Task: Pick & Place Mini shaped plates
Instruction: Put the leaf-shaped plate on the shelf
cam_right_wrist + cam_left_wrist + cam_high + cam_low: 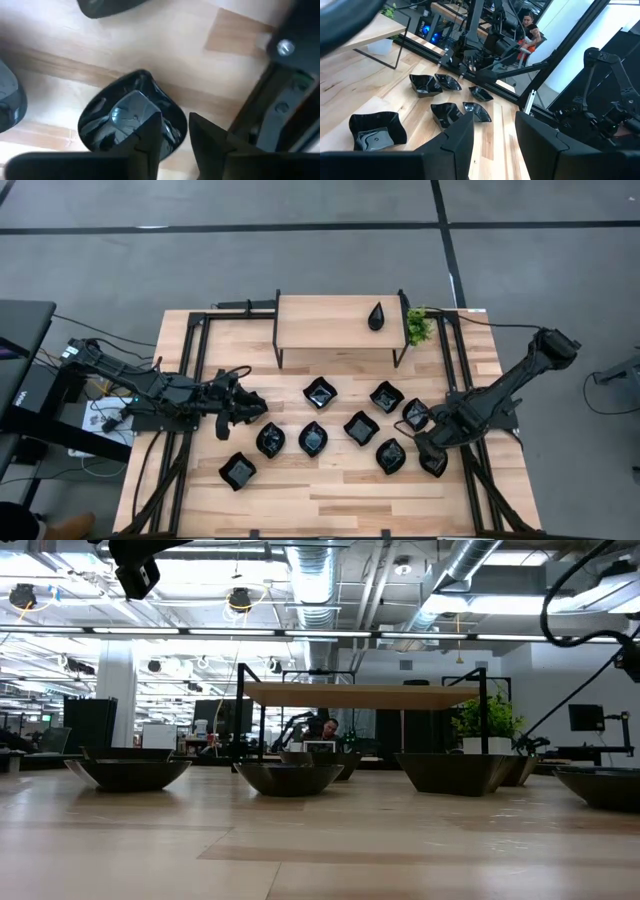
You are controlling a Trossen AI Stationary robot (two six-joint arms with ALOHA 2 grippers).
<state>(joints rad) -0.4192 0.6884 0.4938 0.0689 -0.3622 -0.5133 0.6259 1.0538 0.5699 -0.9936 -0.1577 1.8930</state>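
Several small black glossy plates of different shapes lie spread over the wooden table (pixel 330 500); in the low view they rest on their bases, for instance a plate (pixel 288 778). One drop-shaped plate (pixel 376 315) lies on the raised wooden shelf (pixel 330 325). My right gripper (pixel 432 452) is low over a drop-shaped plate (pixel 115 120) near the table's right edge. It is open, with one finger over the plate's hollow and the other outside its rim (pixel 176 120). My left gripper (pixel 255 405) hovers open left of the plates and holds nothing (pixel 494 132). My right gripper comes at the drop-shaped plate from above, its fingers on either side of the rim (pixel 176 120) at the plate's rounded end. Whether the fingers (pixel 150 135) touch it, I cannot tell. The plate lies flat on the table.
The shelf stands on thin black legs at the table's far middle, with a small green plant (pixel 418 327) at its right end. Black frame rails run along both table sides. Bare wood lies along the near edge. A person sits far off beyond the table (pixel 322 728).
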